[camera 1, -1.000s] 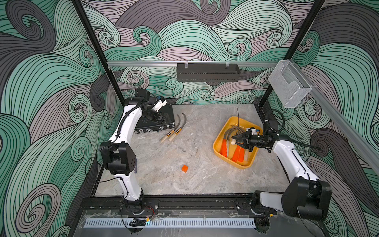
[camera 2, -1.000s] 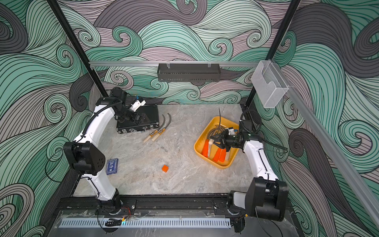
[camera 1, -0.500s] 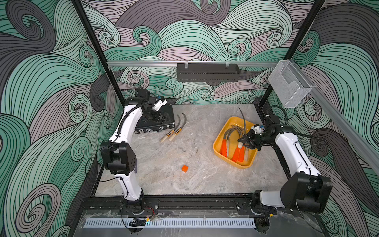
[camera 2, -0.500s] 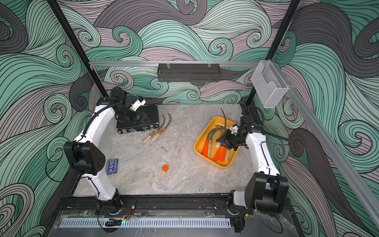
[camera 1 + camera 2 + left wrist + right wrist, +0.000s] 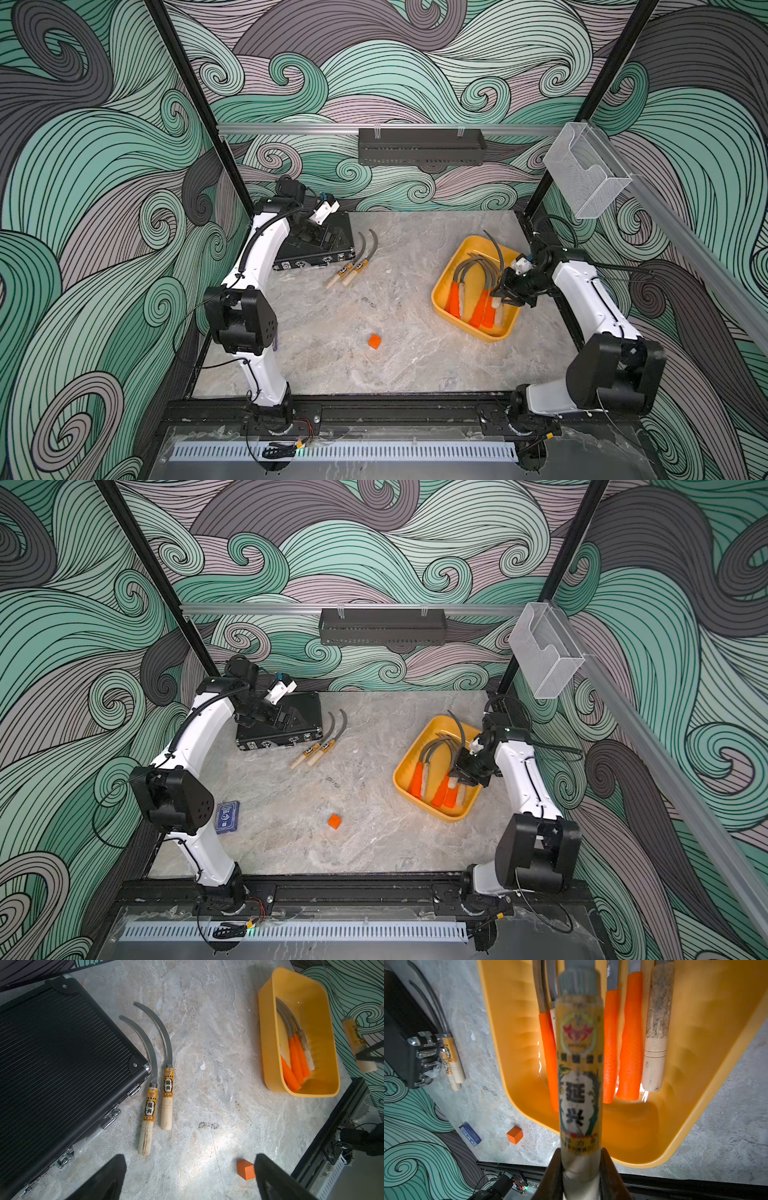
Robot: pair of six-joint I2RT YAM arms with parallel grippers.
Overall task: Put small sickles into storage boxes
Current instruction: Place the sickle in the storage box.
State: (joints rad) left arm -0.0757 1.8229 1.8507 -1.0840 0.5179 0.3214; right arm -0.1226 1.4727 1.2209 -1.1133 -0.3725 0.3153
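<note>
Two loose sickles point(image 5: 358, 267) with pale, labelled wooden handles lie side by side on the marble desk point(image 5: 415, 365), left of centre in both top views, blades curving toward the upper edge of the frame. The blade of one runs right against a corner of the black latched case point(image 5: 320, 249). Right of centre sits the yellow tray point(image 5: 441, 293), with several stored sickles point(image 5: 456, 300) inside, orange and pale handles roughly parallel and pointing toward the lower edge of the frame. The right gripper point(image 5: 505, 297) hangs over the right-hand part of that tray, clamped tight on the butt end of a labelled sickle point(image 5: 579, 1084). That sickle appears lifted clear of the tray floor, its handle nearly in line with the handles beneath it and its dark blade arching up past the tray's far rim. The drop looks to turn on this alignment: the held tool is above the tray and lined up with its long side, so lowering and letting go should seat it beside the others. The left gripper point(image 5: 189, 1165) is spread wide and empty, poised above the case with the loose pair just ahead of it. That arm is much the nearer to them, and the right arm is well apart. A small orange cube point(image 5: 374, 341) lies alone lower on the desk.
</note>
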